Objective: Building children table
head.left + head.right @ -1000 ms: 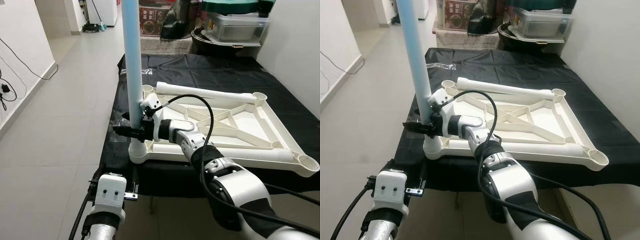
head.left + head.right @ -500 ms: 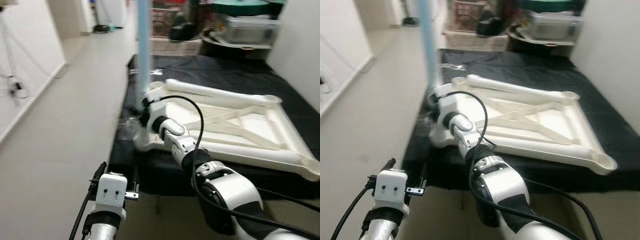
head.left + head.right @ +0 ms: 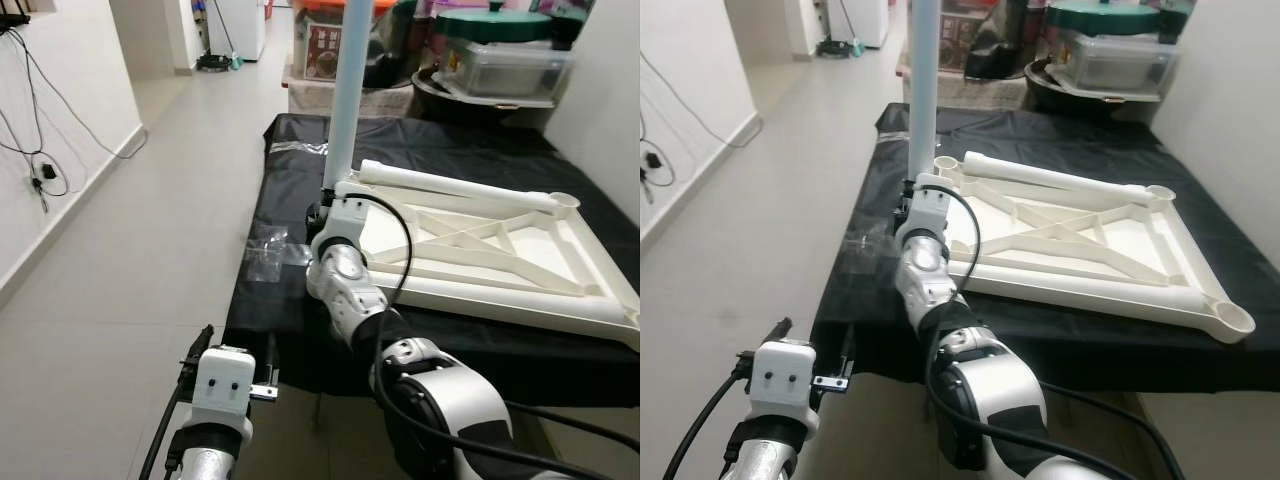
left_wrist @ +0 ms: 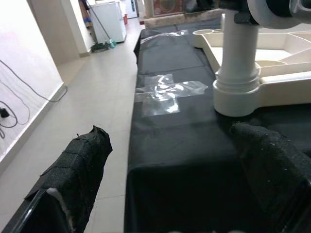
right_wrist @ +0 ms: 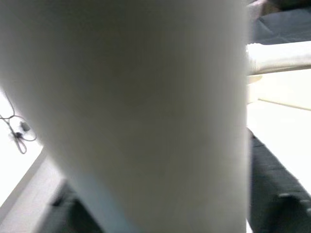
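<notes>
The right claw reaches to the base of the upright pale-blue leg — its wrist view has the leg right against it, but whether the fingers clamp it cannot be told. The leg stands in the near-left corner socket of the upturned white table frame on the black-covered tabletop. The left claw (fingers spread, holding nothing) hangs low, short of the tabletop edge, the socket just ahead of it.

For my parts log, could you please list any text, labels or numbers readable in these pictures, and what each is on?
Box behind the table: printing on its front, too small and blurred to read.
Tabletop, leg, grippers: no markings legible.
So nothing can be quoted.
</notes>
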{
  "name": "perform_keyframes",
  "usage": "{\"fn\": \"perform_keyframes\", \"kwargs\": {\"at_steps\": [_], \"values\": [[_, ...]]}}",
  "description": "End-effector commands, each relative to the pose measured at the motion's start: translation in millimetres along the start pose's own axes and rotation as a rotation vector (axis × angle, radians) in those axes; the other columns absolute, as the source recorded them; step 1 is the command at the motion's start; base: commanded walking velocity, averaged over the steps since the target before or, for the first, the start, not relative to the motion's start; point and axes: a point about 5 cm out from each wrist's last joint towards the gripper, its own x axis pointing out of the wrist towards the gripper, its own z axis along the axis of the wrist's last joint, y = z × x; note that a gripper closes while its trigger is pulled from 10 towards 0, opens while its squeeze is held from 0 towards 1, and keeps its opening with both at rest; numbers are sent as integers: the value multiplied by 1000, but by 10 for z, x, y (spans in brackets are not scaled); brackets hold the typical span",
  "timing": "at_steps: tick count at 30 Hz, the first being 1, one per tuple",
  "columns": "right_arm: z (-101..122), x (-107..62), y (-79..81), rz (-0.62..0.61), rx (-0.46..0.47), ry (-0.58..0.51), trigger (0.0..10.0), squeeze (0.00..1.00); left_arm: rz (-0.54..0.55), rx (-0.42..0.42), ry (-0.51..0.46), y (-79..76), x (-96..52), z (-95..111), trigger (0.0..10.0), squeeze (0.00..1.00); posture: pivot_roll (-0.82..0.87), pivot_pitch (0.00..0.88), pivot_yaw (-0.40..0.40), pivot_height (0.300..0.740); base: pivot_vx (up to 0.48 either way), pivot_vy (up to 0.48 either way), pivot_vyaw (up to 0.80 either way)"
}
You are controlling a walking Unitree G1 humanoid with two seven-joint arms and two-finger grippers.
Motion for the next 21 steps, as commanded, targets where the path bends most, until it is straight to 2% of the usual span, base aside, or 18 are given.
{"fn": "perform_keyframes", "kwargs": {"at_steps": [1, 5, 6, 7, 8, 9, 10, 12, 13, 14, 15, 16, 18, 19, 20, 21], "values": [[3, -21, 2, 37, -20, -43, 10000, 0, 3, -9, 22, -17, 0, -28, 10000, 0, 136, 58, -67, 740, 0, 0, 0], [34, -9, -74, 64, -25, -66, 10000, 0, 3, -12, 23, -19, 3, -30, 10000, 0, 131, 62, -66, 740, 0, 0, 0], [50, -5, -82, 126, 1, -70, 10000, 0, 4, -13, 23, -20, 4, -30, 10000, 0, 131, 62, -66, 740, 0, 0, 0], [50, -5, -82, 126, 1, -70, 10000, 0, 4, -13, 23, -20, 4, -30, 10000, 0, 131, 62, -66, 740, 0, 0, 0], [76, 3, -98, 201, 30, -72, 10000, 0, 3, -13, 23, -19, 5, -30, 10000, 0, 131, 62, -66, 740, 0, 0, 0], [112, 3, -95, 369, 54, -67, 10000, 0, 3, -14, 23, -19, 6, -31, 10000, 0, 131, 62, -66, 740, 0, 0, 0], [139, -7, -95, 487, 71, -67, 10000, 0, 2, -14, 24, -19, 7, -31, 10000, 0, 131, 62, -66, 740, 0, 0, 0], [139, -7, -95, 487, 71, -67, 10000, 0, 2, -14, 24, -19, 7, -31, 10000, 0, 131, 62, -66, 740, 0, 0, 0], [152, -13, -104, 588, 104, -42, 10000, 0, 2, -15, 23, -18, 12, -30, 10000, 0, 125, 63, -67, 740, 0, 0, 0], [143, -29, -96, 696, 98, -2, 10000, 0, 2, -14, 20, -17, 17, -27, 10000, 0, 125, 63, -67, 740, 0, 0, 0], [143, -29, -96, 696, 98, -2, 10000, 0, 2, -14, 20, -17, 17, -27, 10000, 0, 125, 63, -67, 740, 0, 0, 0], [119, -48, -75, 780, 90, 44, 10000, 0, 1, -14, 19, -17, 20, -25, 10000, 0, 125, 63, -67, 740, 0, 0, 0], [119, -48, -75, 780, 90, 44, 10000, 0, 1, -14, 19, -17, 20, -25, 10000, 0, 125, 63, -67, 740, 0, 0, 0], [98, -68, -35, 845, 33, 73, 10000, 0, 1, -14, 18, -18, 21, -19, 10000, 0, 132, 74, -70, 740, 0, 0, 0], [98, -68, -35, 845, 33, 73, 10000, 0, 1, -14, 18, -18, 21, -19, 10000, 0, 132, 74, -70, 740, 0, 0, 0], [73, -91, 16, 903, -23, 96, 10000, 0, 1, -14, 18, -19, 21, -16, 10000, 0, 132, 74, -70, 740, 0, 0, 0]]}}
